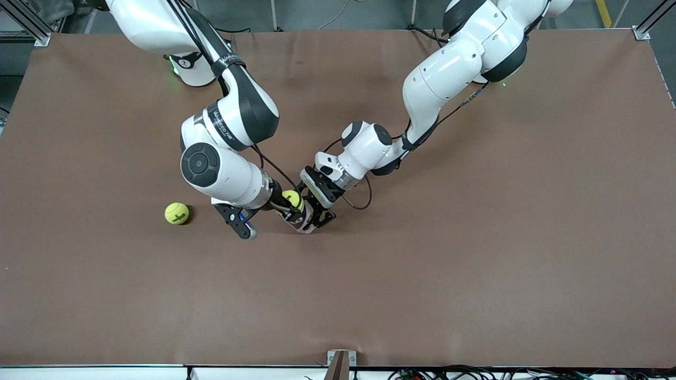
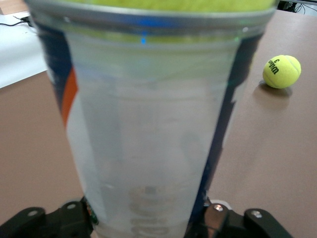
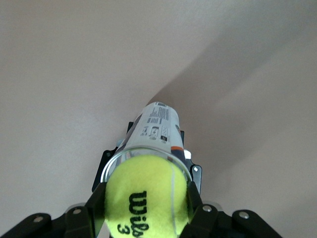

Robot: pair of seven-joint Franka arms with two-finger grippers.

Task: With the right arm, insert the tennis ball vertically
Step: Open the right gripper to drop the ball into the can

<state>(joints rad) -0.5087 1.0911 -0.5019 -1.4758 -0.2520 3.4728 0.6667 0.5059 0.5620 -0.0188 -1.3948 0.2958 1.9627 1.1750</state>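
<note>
At table centre: right gripper (image 3: 146, 208) clamped on ball (image 3: 146, 196), ball sitting at open mouth of can (image 3: 148, 136). Left gripper (image 2: 148, 223) at can's base, fingers either side; whether gripping, cannot tell. Second ball (image 1: 176, 213) on table toward right arm's end.

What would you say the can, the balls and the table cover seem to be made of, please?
Can: apparently clear glossy plastic, see-through wall, with a metal-looking rim.
Ball held by the right gripper at the can's mouth, and loose ball: fuzzy yellow felt, matte.
Table cover: matte brown sheet, perhaps paper or fabric; faintly creased.
</note>
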